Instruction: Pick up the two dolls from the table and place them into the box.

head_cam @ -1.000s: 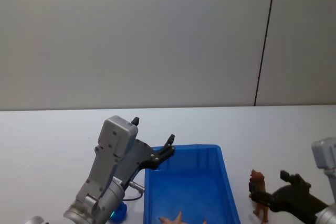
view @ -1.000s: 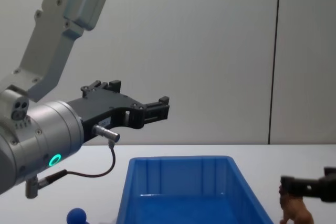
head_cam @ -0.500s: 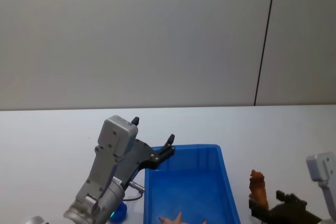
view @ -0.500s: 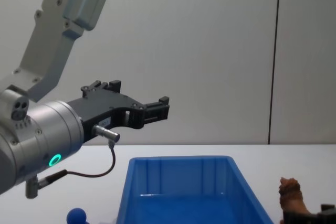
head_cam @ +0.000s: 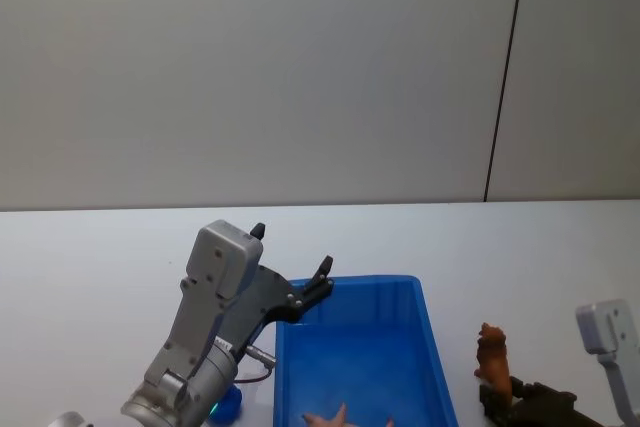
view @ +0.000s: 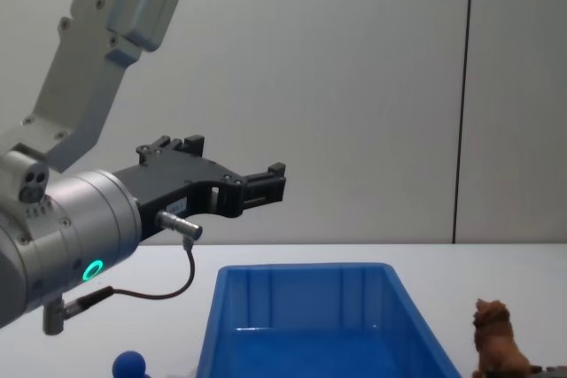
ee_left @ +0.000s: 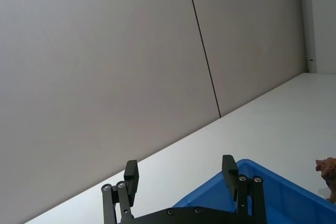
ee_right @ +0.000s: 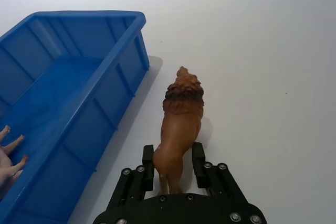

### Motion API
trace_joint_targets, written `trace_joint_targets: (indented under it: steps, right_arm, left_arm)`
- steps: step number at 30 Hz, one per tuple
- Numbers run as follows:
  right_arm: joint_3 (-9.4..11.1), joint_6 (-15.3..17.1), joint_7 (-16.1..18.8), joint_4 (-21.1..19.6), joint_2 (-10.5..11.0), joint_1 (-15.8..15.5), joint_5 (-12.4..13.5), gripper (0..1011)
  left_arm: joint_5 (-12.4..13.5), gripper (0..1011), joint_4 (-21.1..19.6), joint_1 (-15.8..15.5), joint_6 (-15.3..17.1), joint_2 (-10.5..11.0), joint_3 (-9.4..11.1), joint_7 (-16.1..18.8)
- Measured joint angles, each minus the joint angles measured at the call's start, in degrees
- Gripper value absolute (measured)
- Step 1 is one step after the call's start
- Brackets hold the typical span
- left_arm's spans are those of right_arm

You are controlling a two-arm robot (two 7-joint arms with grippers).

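Observation:
The brown lion doll [ee_right: 181, 119] stands upright on the white table [head_cam: 100, 267], just right of the blue box [head_cam: 350, 280]. My right gripper [ee_right: 173, 161] is low behind it, its fingers [ee_right: 148, 165] closing on both sides of the hindquarters. The lion [head_cam: 492, 352] also appears in the chest view [view: 496, 347]. The dark-blue ball-topped doll [head_cam: 230, 402] stands left of the box, partly hidden under my left arm; its round top [view: 130, 364] is visible. My left gripper [head_cam: 292, 248] hangs open and empty above the box's far-left corner.
A pale pink toy [ee_right: 8, 150] lies inside the box at its near end. The box's tall walls [view: 301, 268] stand between the two dolls. Open tabletop stretches to the right of the lion and behind the box. A plain wall rises beyond.
My right gripper has dropped from the lion's head height to its hindquarters. The lion stays in place. The left arm has not moved.

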Motion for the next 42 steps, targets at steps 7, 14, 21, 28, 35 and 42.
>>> trace_joint_targets:
  steps: [7, 14, 21, 28, 35, 42]
  right_arm:
    - [-0.01, -0.83, -0.88, -0.41, -0.04, -0.11, -0.04, 281]
    - [0.11, -2.35, -1.87, -2.26, 0.18, -0.43, -0.83, 281]
    - [0.28, -3.96, -2.02, -5.17, 0.4, -0.3, -1.99, 281]
    - [0.17, -4.44, 0.03, -7.64, 0.12, 1.06, -3.09, 281]
    - [-0.63, -3.15, 3.49, -8.16, -1.06, 3.3, -3.98, 281]
    - [-2.16, -0.32, 7.05, -6.2, -3.34, 6.05, -4.68, 281]
  left_arm:
    - [0.0, 1002, 0.0, 0.0, 0.0, 0.0, 0.0, 0.0]
    - [0.0, 1002, 0.0, 0.0, 0.0, 0.0, 0.0, 0.0]
    - [0.0, 1003, 0.0, 0.0, 0.0, 0.0, 0.0, 0.0]
    - [0.0, 1002, 0.0, 0.0, 0.0, 0.0, 0.0, 0.0]
    - [0.0, 1003, 0.0, 0.0, 0.0, 0.0, 0.0, 0.0]
    - [0.0, 1003, 0.0, 0.0, 0.0, 0.0, 0.0, 0.0]
